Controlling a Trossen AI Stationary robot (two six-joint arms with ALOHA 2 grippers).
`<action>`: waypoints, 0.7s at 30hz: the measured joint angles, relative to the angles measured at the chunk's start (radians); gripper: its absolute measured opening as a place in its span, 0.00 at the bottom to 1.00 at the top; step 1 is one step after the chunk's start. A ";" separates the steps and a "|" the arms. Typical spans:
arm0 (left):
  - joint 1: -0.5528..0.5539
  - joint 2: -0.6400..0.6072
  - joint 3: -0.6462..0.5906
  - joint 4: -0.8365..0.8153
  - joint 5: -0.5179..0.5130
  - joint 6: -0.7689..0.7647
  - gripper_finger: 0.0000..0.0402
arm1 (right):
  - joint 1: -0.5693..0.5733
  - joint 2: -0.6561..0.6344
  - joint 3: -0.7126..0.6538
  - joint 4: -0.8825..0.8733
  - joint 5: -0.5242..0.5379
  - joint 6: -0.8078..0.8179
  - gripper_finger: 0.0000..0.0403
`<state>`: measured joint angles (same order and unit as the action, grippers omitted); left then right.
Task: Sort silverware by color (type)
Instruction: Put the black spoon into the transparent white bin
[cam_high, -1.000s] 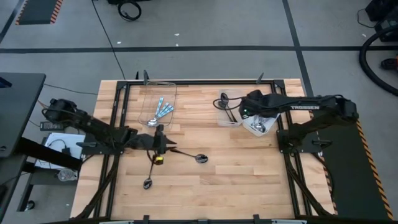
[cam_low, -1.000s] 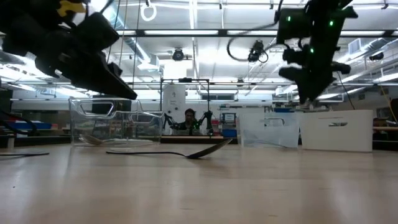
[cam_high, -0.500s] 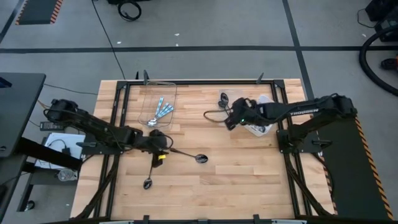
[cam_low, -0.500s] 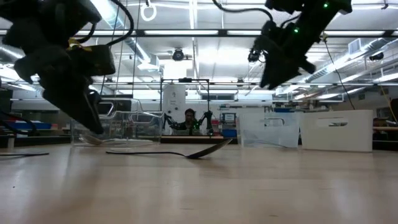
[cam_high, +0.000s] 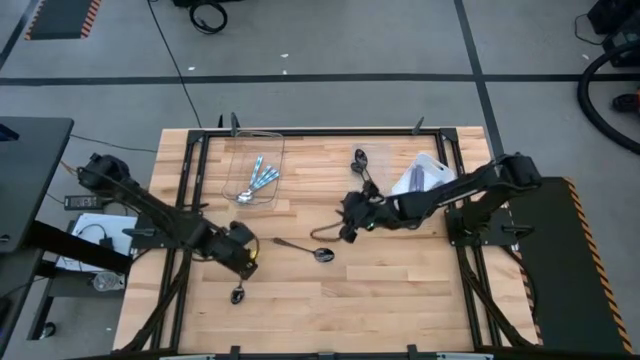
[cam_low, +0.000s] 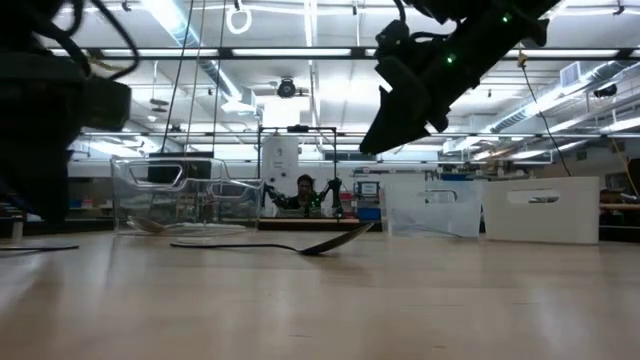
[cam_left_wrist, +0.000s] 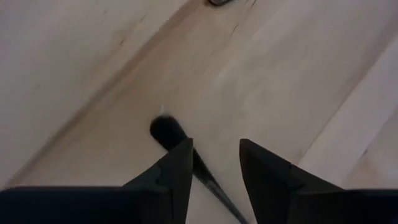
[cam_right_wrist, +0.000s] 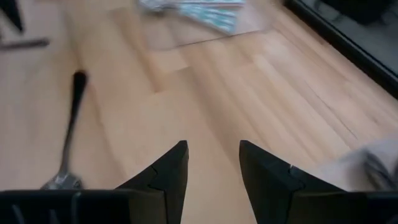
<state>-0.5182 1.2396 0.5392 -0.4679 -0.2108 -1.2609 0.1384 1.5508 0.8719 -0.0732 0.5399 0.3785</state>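
Note:
My left gripper (cam_high: 243, 258) (cam_left_wrist: 214, 142) is open and low over a dark spoon (cam_high: 238, 294). That spoon's handle end (cam_left_wrist: 166, 130) lies by one fingertip, and the handle runs back between the fingers. A second dark spoon (cam_high: 320, 254) (cam_low: 310, 245) (cam_right_wrist: 67, 140) lies flat mid-table. My right gripper (cam_high: 347, 228) (cam_right_wrist: 213, 144) is open and hovers just right of it, above the table. Blue-handled spoons (cam_high: 262, 176) (cam_right_wrist: 199, 12) lie in the left clear container (cam_high: 250, 150). More dark spoons (cam_high: 425, 178) lie in the right container. My left gripper comes down from above with open fingers on either side of the dark spoon's handle, near its free end (cam_left_wrist: 166, 130). One fingertip (cam_left_wrist: 181, 152) lies right beside the handle; whether it touches cannot be told. The spoon lies flat on the table.
The other dark spoons show at the far side, in the right clear container. Black frame rails run along the table's edges (cam_high: 185, 200). Bare wood lies along the near half (cam_high: 380, 300). A person sits far behind the table (cam_low: 303, 192).
My right gripper has left the right container and swung toward the table's middle and near side, now close to the middle dark spoon. My left gripper has moved toward the near edge and down over the other dark spoon's handle. The spoons have stayed where they were.

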 joint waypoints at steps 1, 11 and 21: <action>-0.021 0.000 0.000 -0.001 -0.024 -0.046 0.33 | 0.008 0.016 0.000 0.017 -0.003 -0.031 0.38; -0.173 0.087 0.090 -0.112 -0.133 -0.314 0.27 | 0.029 0.045 0.000 0.043 -0.012 -0.189 0.38; -0.244 0.243 0.209 -0.222 -0.095 -0.533 0.27 | 0.070 0.043 0.000 -0.041 -0.036 -0.205 0.38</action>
<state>-0.7620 1.4827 0.7479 -0.6895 -0.3058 -1.7941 0.2083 1.5936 0.8717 -0.1139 0.5037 0.1734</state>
